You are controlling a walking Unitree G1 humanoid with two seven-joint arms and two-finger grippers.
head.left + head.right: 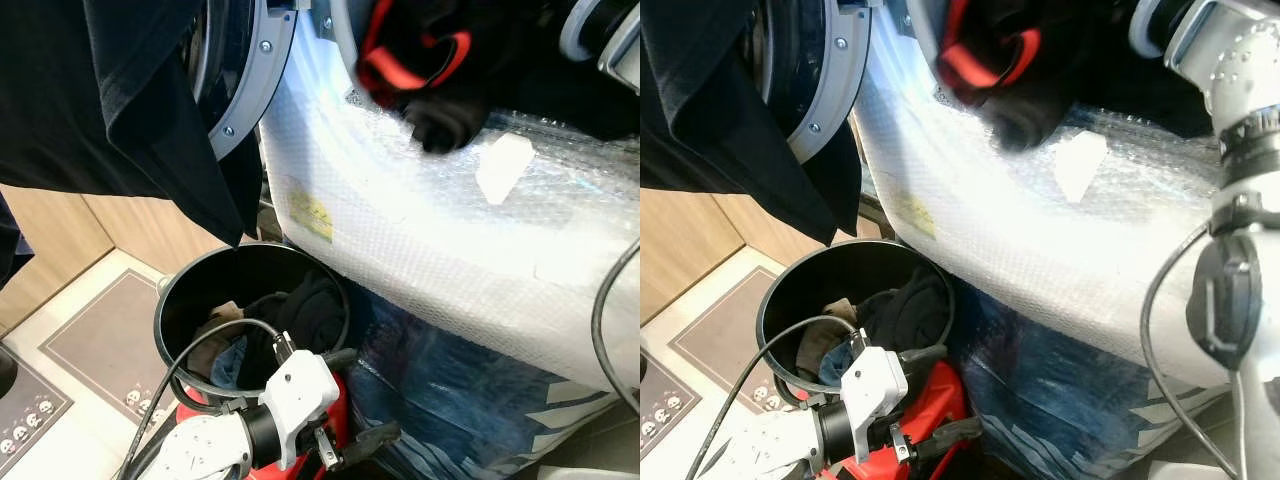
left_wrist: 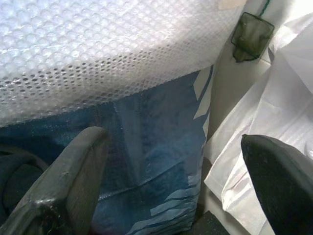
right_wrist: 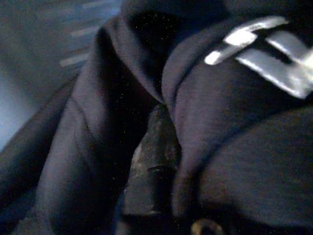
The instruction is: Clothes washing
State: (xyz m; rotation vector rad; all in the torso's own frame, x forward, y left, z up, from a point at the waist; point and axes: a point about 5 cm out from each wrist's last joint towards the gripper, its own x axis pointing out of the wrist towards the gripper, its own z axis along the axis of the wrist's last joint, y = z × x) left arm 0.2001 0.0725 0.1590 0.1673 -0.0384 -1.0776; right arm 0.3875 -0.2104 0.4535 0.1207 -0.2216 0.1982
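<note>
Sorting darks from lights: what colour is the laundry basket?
Black laundry basket, best shown in the left eye view.

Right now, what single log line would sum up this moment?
task: clothes washing | right pincer: shut on dark garment by washer door | left pincer: open, beside black bin of clothes

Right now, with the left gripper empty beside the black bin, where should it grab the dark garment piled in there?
Grip the raised hump of the dark garment, coming straight down through the black bin's open top. That fold bulges highest against the far wall, so the open left gripper can probably pinch it without digging.
</note>
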